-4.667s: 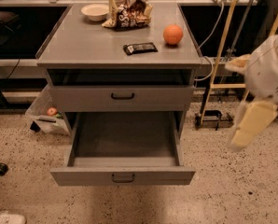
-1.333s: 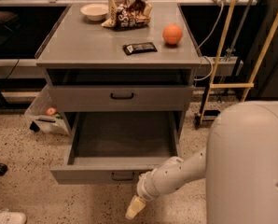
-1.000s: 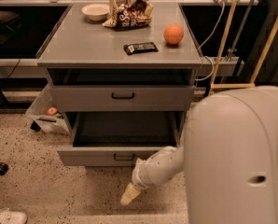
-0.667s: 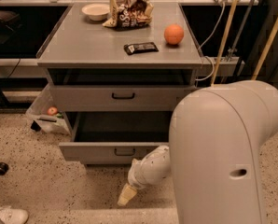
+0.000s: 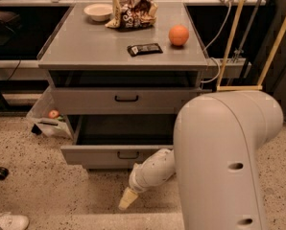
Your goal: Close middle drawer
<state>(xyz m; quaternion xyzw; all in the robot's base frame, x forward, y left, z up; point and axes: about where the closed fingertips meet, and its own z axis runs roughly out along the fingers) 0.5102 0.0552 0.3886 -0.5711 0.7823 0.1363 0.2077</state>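
Note:
The middle drawer (image 5: 97,155) is a wide grey drawer with a small dark bar handle (image 5: 127,155). It stands partly open, with a dark strip of its tray showing behind the front. My gripper (image 5: 127,199) is a cream tip at the end of the forearm (image 5: 152,169). It hangs low, just below and in front of the drawer's front, near the floor. My arm's large pale body (image 5: 224,162) hides the drawer's right end. The taller-fronted drawer (image 5: 85,100) above is shut.
On the cabinet top (image 5: 85,47) lie a white bowl (image 5: 98,11), a snack bag (image 5: 133,13), a dark bar (image 5: 144,49) and an orange (image 5: 178,34). A clear bin (image 5: 46,118) sits at the cabinet's left. A white shoe (image 5: 8,222) lies at the bottom left. Wooden poles (image 5: 231,37) lean at the right.
The middle drawer has slid in from wide open to partly open. My arm has swung in from the right and moved left, with the gripper low under the drawer front.

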